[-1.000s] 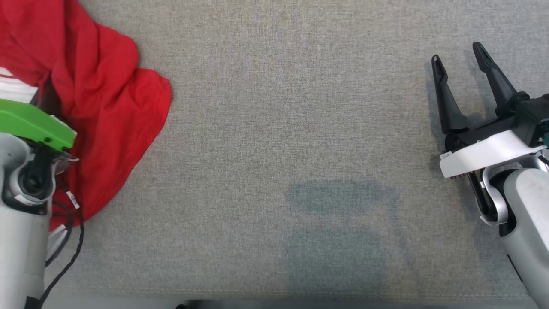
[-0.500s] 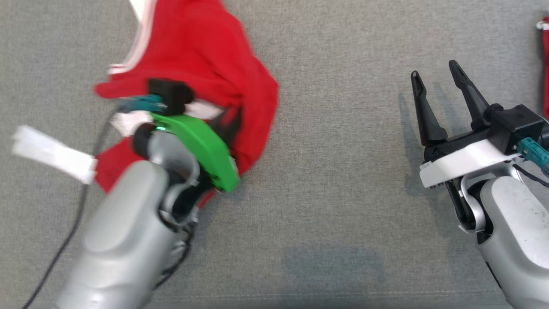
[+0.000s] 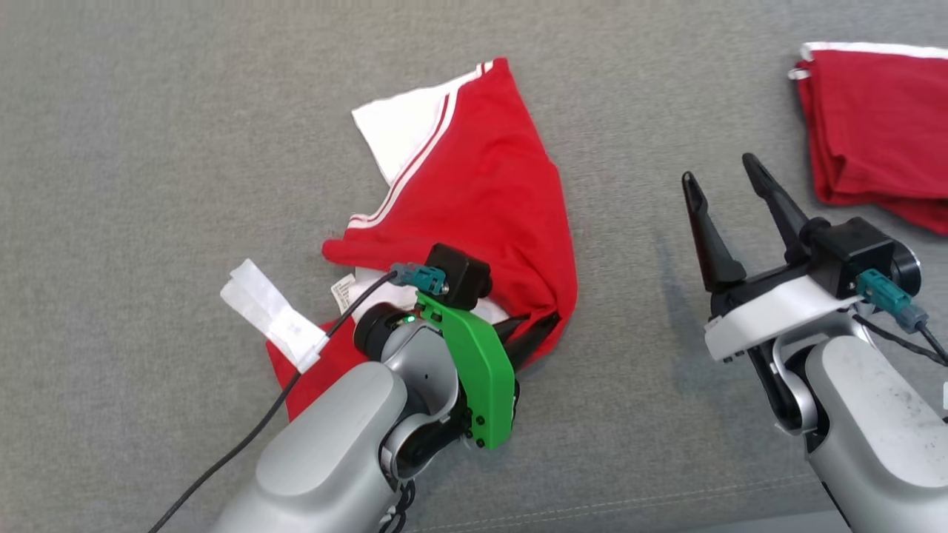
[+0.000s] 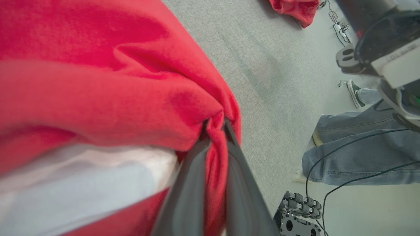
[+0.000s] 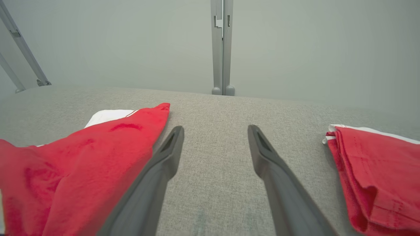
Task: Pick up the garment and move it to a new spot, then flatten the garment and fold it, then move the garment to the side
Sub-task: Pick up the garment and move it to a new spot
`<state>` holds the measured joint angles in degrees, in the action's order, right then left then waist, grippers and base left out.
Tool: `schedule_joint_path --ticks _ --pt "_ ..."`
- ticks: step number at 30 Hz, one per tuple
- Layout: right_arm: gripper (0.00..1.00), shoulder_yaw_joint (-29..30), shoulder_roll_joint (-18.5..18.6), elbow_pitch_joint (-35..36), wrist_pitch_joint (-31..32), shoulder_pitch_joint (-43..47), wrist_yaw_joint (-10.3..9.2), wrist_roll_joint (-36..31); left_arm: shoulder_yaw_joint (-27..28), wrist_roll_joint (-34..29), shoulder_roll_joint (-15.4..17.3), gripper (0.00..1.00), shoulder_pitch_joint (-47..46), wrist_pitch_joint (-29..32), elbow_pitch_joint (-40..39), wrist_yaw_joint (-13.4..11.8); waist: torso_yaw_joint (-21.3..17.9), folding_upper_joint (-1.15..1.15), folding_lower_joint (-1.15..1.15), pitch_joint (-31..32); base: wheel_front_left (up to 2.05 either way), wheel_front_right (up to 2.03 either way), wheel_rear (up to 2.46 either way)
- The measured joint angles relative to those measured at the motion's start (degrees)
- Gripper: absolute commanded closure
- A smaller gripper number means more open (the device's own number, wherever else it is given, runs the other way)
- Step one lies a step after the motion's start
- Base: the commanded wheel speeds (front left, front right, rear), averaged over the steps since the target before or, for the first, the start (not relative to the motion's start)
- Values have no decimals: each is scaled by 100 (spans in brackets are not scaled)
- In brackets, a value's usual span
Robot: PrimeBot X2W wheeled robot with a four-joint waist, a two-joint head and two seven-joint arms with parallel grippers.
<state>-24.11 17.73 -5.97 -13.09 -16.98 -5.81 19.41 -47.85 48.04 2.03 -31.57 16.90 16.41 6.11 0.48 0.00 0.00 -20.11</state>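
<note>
**Ann:** What is the left end effector (image 4: 215,127) doing?

**Ben:** It is pinched tight on a fold of the red garment (image 3: 481,192). The cloth is squeezed between its two dark fingers.

**Ann:** And the other one?

**Ben:** The right end effector (image 3: 720,170) is spread wide with nothing in it. It hangs just beside the garment, over the bare tabletop (image 3: 148,148).

**Ann:** Where is the garment?

**Ben:** It is in a bunched heap near the middle of the tabletop.

**Ann:** How much of the job looks done?

**Ben:** Only the first bit, most likely. The garment is grabbed, but it is crumpled, not flat and not folded. Flattening, folding and moving it aside look left to do.

**Ann:** What is it made of?

**Ben:** Soft, thin, floppy red cloth, with a white patch and white stripes along one edge. The tabletop has a rough grey woven cover. A folded red garment (image 3: 874,126) lies neat at the far right.
</note>
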Motion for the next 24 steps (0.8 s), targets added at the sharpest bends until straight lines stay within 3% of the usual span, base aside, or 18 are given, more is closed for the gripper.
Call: schedule_joint_path --ticks 1,2,3,13,24 --pt "0 -18 0 -14 0 27 2 0 -8 -1 3 67 27 -21 44 0 -49 0 0 51 0 0 0" --pt "0 -32 3 -22 0 54 19 -1 -10 -32 13 28 43 -60 96 -1 -95 0 0 103 0 0 0" --pt "0 -55 12 -23 0 85 23 -1 -9 -87 32 3 51 -101 142 -18 -138 0 0 155 0 0 0" --pt "0 -149 287 20 12 172 159 -93 -198 -249 60 0 146 -243 129 -121 -211 0 0 659 0 0 0" --pt "0 -833 386 291 478 -111 691 -365 229 -268 177 0 575 -546 -30 -678 446 0 0 1012 0 0 0"
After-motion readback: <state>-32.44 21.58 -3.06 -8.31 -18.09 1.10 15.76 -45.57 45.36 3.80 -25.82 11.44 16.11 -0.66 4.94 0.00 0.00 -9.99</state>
